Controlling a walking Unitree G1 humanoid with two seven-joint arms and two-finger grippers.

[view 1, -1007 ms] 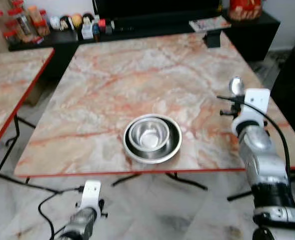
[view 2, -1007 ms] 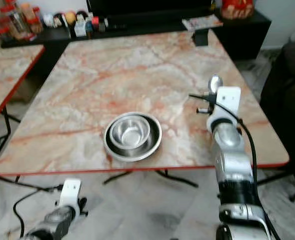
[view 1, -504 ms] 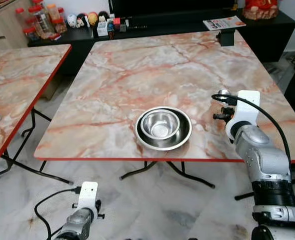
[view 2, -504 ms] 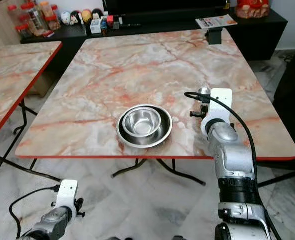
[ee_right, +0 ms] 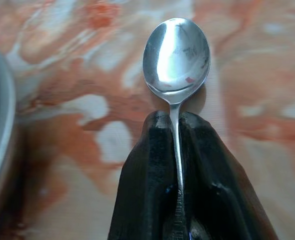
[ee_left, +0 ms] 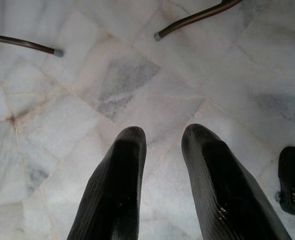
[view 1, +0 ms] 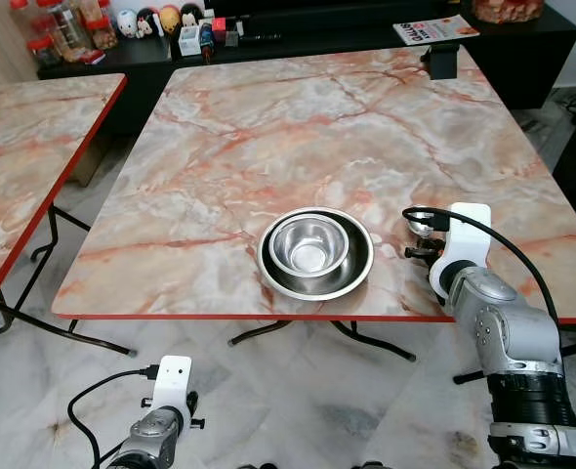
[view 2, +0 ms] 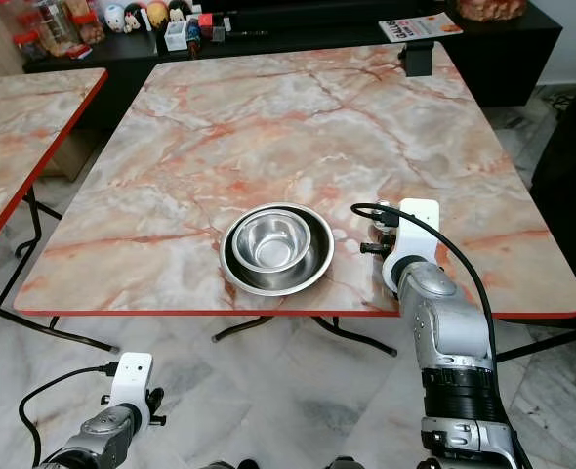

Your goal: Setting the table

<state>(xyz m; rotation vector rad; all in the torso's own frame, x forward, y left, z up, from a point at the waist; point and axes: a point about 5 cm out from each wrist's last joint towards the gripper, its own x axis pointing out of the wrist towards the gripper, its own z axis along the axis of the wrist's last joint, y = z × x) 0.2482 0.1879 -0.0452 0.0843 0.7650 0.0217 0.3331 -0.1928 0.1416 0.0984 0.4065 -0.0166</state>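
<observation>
A: Spoon (ee_right: 176,52) is sitting clamped by its handle between the right gripper (ee_right: 175,125) fingers, bowl end sticking out just above the marble table (view 1: 268,127), just beside the steel dishes on their right.

B: Containers?

A: Small steel bowl (view 1: 310,244) is nesting inside a wider steel plate (view 1: 356,277), near the table's front edge. Nothing is lying in the bowl.

B: Surface and room?

A: Table is showing pink-veined marble with a red rim. A second, similar table (view 1: 24,147) is standing to the left. A dark cabinet (view 1: 122,73) is running along the far wall, carrying jars (view 1: 59,29) and figurines; a magazine (view 1: 434,29) is lying on it. Floor is pale marble tile (ee_left: 152,95).

B: Left arm?

A: Left gripper (ee_left: 162,150) is hanging low over the floor, fingers apart, holding nothing.

B: Change from before?

A: Right gripper is coming down lower toward the tabletop, nearer the plate than half a second ago. Camera is shifting too.
</observation>
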